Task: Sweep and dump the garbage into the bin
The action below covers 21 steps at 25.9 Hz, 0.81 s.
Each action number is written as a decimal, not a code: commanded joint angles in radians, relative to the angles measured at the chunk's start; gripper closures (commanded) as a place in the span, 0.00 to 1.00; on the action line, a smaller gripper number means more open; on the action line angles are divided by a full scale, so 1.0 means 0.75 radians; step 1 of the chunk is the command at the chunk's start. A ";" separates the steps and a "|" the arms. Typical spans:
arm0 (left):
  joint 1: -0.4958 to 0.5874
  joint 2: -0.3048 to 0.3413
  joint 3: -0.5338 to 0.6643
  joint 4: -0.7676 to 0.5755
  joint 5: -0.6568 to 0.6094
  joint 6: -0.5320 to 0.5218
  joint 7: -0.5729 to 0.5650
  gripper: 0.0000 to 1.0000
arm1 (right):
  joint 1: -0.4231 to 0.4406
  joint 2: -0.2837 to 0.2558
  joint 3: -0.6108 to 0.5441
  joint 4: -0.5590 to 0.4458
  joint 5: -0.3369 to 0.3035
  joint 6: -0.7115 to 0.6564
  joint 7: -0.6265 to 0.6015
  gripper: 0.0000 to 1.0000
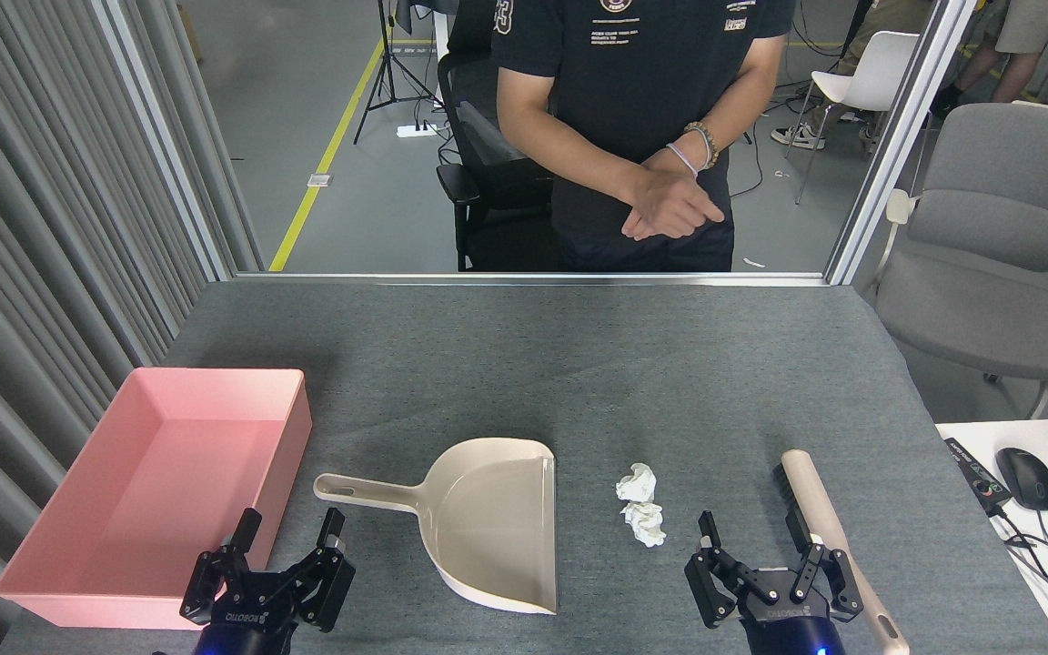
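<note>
Two crumpled white tissue wads, the garbage (pixel 640 505), lie touching each other on the grey table, right of the dustpan. The beige dustpan (pixel 492 518) rests flat with its handle (pixel 360 491) pointing left and its mouth facing right. The pink bin (pixel 60 555) stands at the left, nothing inside it. A beige hand brush (pixel 829 537) with dark bristles lies at the right. My left gripper (pixel 290 532) is open, raised, between the bin and the dustpan handle. My right gripper (pixel 758 539) is open, just left of the brush. Neither holds anything.
A person in a dark shirt stands behind the table's far edge (pixel 524 280), hands clasped. A grey chair (pixel 997 246) is at the right. A white desk (pixel 1047 537) with a mouse and keyboard borders the table's right side. Grey curtain hangs on the left.
</note>
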 commanded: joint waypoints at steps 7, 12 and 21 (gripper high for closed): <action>-0.002 -0.001 0.002 -0.004 0.006 -0.006 0.017 0.00 | -0.001 0.000 0.000 0.000 0.000 0.001 0.002 0.01; -0.002 0.001 0.010 0.026 0.006 0.004 0.019 0.00 | -0.001 -0.010 -0.004 -0.002 0.000 0.001 0.002 0.01; -0.026 0.003 0.014 0.000 0.012 -0.002 0.004 0.00 | -0.005 -0.018 -0.004 -0.002 0.000 -0.001 0.004 0.01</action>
